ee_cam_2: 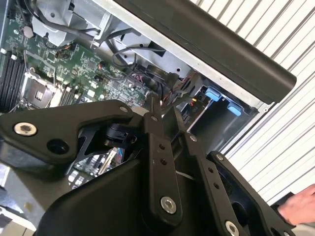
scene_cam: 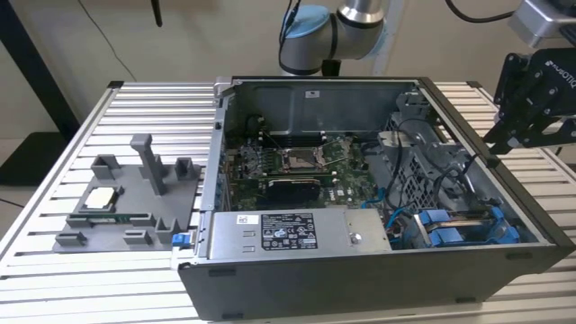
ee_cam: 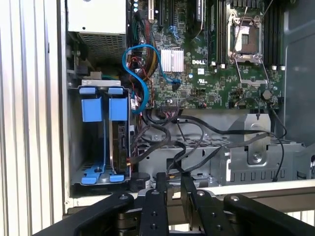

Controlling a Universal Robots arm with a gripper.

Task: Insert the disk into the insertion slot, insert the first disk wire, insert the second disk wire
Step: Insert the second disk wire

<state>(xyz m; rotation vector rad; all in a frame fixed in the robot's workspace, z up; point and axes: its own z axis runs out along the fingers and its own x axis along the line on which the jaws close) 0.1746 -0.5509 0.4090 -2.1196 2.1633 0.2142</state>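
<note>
Insertion slot point(ee_cam: 88, 147) is seen at the left middle of the first wrist view, inside the open computer case point(scene_cam: 360, 283), with blue carrier tabs point(ee_cam: 92, 109) standing upright in it. The gripper point(ee_cam: 173, 183) is seen at the bottom centre, apart from the slot. Its fingers point(ee_cam: 160, 196) are set with a narrow gap, and nothing is gripped. In the exterior view the slot lies at lower right and the gripper at upper right, well apart. A person's hand point(ee_cam_2: 300, 206) is seen at the lower right of the second wrist view.

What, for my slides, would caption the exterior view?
Robot hand poised over the open computer case, near its blue-railed drive bay.
</note>
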